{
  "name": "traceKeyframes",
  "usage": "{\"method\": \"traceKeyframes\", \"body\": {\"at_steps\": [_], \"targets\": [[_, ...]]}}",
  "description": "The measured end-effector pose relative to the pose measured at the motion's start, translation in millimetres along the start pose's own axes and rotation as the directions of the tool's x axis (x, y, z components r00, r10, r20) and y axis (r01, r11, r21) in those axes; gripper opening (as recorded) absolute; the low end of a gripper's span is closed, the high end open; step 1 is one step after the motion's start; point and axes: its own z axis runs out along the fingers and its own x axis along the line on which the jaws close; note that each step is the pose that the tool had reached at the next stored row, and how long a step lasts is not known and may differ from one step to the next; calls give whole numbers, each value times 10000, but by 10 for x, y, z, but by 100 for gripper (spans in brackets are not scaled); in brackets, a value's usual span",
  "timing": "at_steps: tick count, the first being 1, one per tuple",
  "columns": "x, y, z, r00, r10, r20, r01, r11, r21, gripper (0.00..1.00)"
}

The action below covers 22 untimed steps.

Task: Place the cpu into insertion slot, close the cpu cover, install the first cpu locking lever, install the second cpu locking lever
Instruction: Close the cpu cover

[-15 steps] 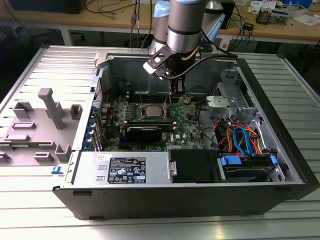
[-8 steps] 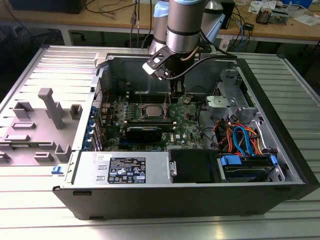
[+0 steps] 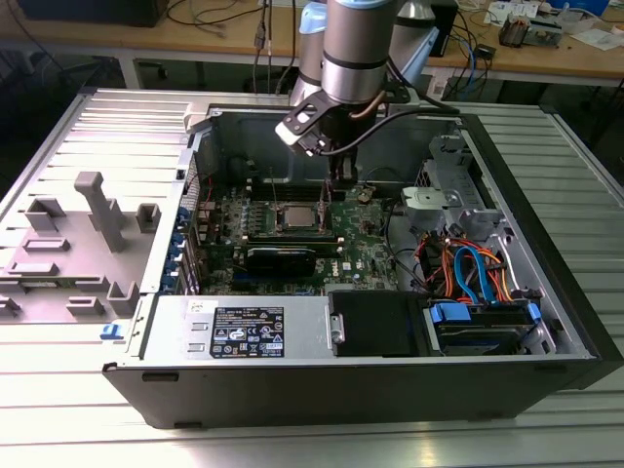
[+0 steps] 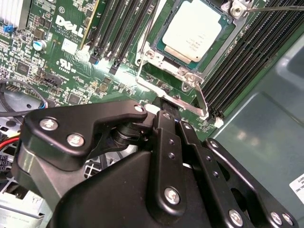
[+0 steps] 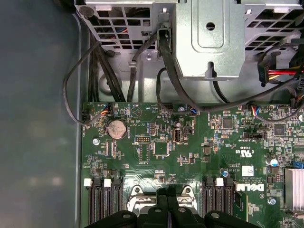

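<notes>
Claw (image 4: 164, 107): black, two fingers pressed together with nothing between them, tips low over the green board (image 5: 190, 147).
Chip (image 4: 197, 31): silver square, seated in the socket (image 4: 151, 53) just ahead of the claw's tips.
Cover (image 4: 192, 76): metal frame standing open at the chip's edge.
Near lever (image 4: 147, 42): thin wire, raised, beside the claw.
Far lever (image 4: 275, 7): thin wire, beyond the chip.
</notes>
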Motion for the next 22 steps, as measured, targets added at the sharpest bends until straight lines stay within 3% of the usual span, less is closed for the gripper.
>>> {"method": "traceKeyframes", "body": {"at_steps": [10,22], "targets": [[1,-65,0,10000,1,0,-1,10000,0,11],[1,-84,17,10000,3,0,-3,10000,0,11]]}}
